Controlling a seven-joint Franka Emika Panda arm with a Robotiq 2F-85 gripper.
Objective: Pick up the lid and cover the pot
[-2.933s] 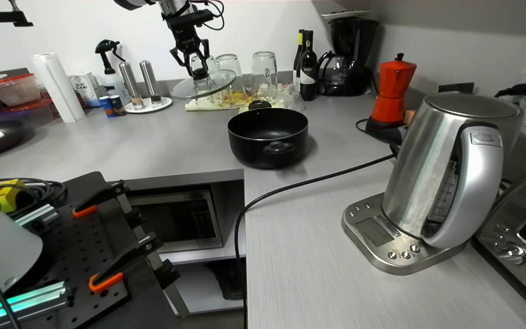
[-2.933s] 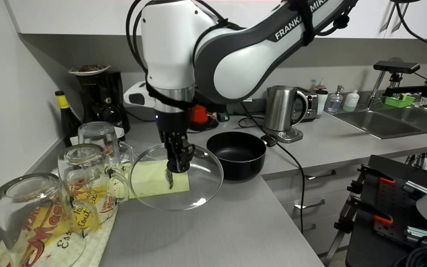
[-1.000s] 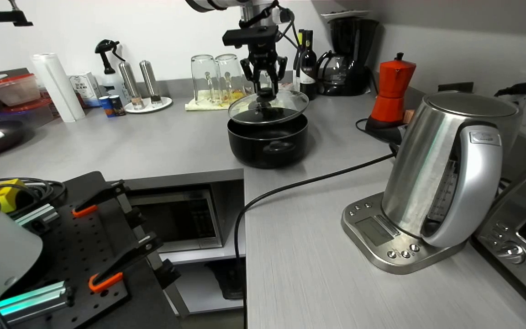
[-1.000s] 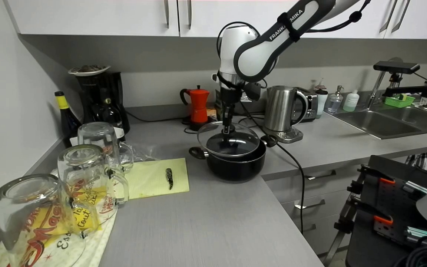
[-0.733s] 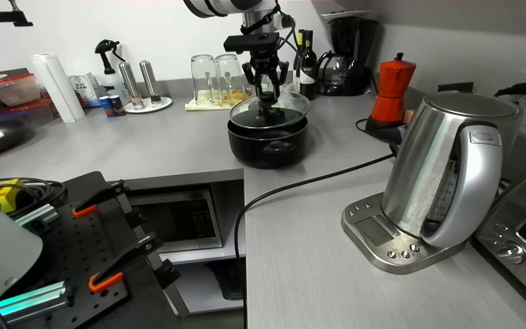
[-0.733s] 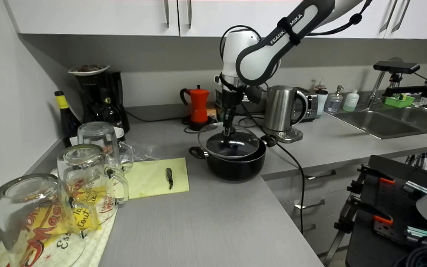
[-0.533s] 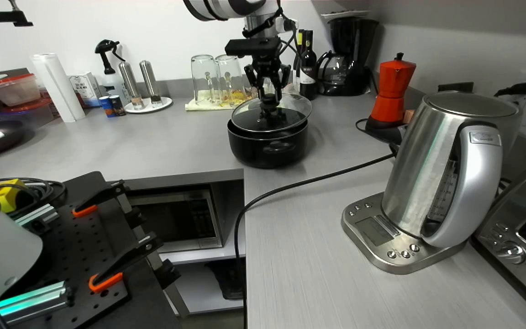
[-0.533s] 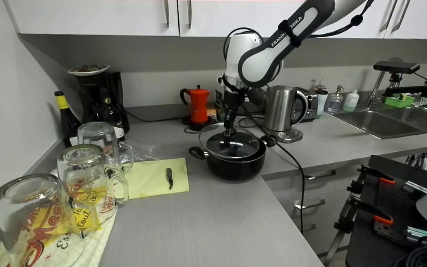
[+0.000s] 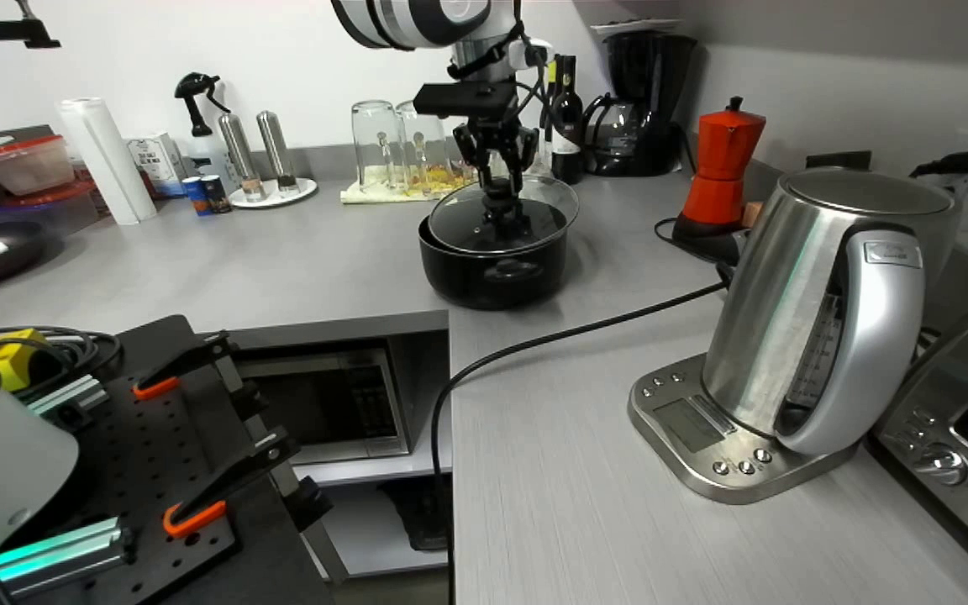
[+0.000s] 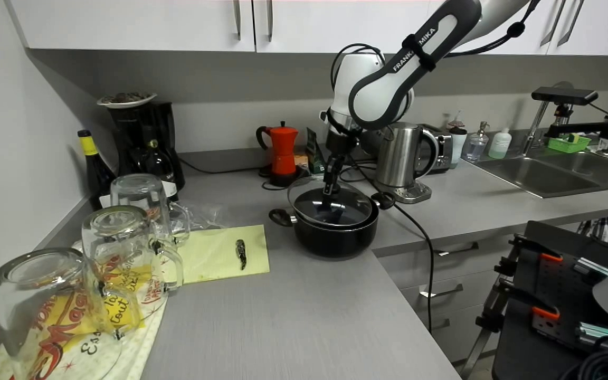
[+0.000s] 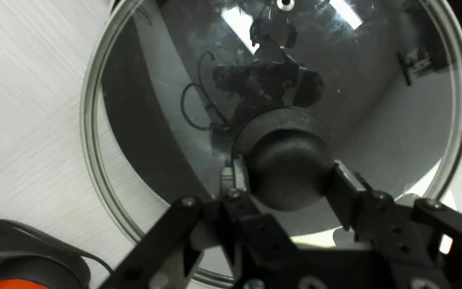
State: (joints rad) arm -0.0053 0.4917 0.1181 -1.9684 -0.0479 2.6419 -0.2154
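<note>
In an exterior view, three glass mugs (image 10: pixel 127 243) stand nearest. Next, one gripper (image 10: pixel 330 192) pinches the knob (image 11: pixel 289 176) of one glass lid (image 10: pixel 353 207), slanted over one black pot (image 10: pixel 335 244). Behind stand one steel kettle (image 10: pixel 397 155) and one red coffee pot (image 10: pixel 283 151).

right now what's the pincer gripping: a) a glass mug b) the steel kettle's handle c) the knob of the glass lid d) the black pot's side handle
c, since in the wrist view the pincer is clamped on opposite sides of the black knob of the glass lid.
</note>
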